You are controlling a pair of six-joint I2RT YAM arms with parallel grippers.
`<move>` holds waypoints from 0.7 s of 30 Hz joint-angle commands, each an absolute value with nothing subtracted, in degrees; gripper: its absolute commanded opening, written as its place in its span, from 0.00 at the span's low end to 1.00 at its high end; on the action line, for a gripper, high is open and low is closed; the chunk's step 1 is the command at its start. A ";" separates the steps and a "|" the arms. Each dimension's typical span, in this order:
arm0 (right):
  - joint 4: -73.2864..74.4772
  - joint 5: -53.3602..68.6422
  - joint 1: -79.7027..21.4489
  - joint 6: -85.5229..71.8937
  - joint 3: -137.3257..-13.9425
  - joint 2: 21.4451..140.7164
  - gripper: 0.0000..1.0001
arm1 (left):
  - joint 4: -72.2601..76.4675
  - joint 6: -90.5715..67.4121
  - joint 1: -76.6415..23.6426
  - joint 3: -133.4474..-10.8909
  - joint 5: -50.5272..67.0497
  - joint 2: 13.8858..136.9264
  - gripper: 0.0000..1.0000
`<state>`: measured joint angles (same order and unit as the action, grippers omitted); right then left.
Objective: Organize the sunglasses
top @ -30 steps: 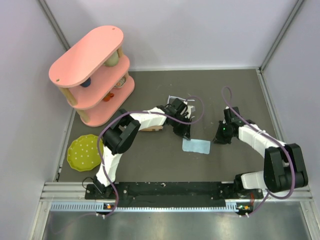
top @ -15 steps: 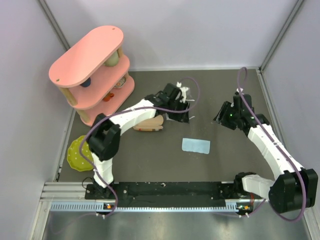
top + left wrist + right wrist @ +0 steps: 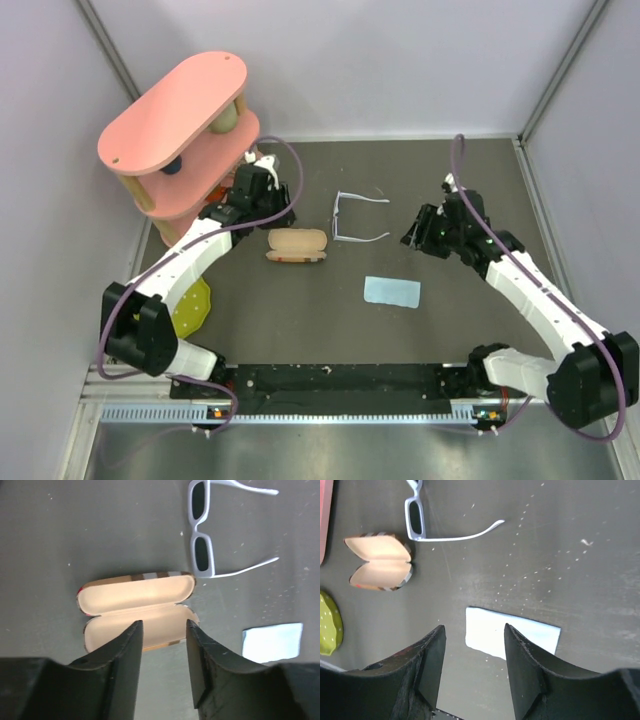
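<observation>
— Sunglasses (image 3: 336, 217) lie flat on the table (image 3: 470, 170), temples (image 3: 250, 567) unfolded and pointing away from the case (image 3: 297, 244). The case sits open just beside the frame front.
— And the grippers?
— Left gripper (image 3: 162, 625) hangs near the shelf (image 3: 180, 110), aimed at the case, fingers (image 3: 127, 650) spread with nothing between them. Right gripper (image 3: 473, 630) hangs above the table on the temples' side, looking down at the cloth (image 3: 512, 635), likewise spread and empty.
— So what can go wrong?
— The temples, I think. Left unfolded, they would probably overhang the case and block the lid.
— And the grasp itself?
— The frame is thin and lies low, so closing fingers may skid it sideways into the case. They may also bend a temple if they pinch there. A knock on the case could tip its lid shut too.
</observation>
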<state>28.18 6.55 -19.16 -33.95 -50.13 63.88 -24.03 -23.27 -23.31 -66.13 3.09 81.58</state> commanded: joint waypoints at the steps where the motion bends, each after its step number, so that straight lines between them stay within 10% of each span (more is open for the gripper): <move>1: 23.73 6.77 -23.63 -35.42 -50.27 67.32 0.49 | -22.67 -23.47 -22.94 -64.86 4.29 82.52 0.42; 7: 20.04 6.33 -27.86 -36.47 -53.26 75.31 0.48 | -22.24 -25.57 -22.85 -64.43 10.01 89.20 0.24; 21: 18.72 6.68 -28.92 -39.29 -53.26 80.51 0.48 | -21.45 -29.79 -22.94 -54.23 14.50 92.20 0.16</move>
<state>21.34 6.79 -28.45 -38.46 -51.55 79.94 -23.03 -27.90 -22.92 -56.51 12.29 93.30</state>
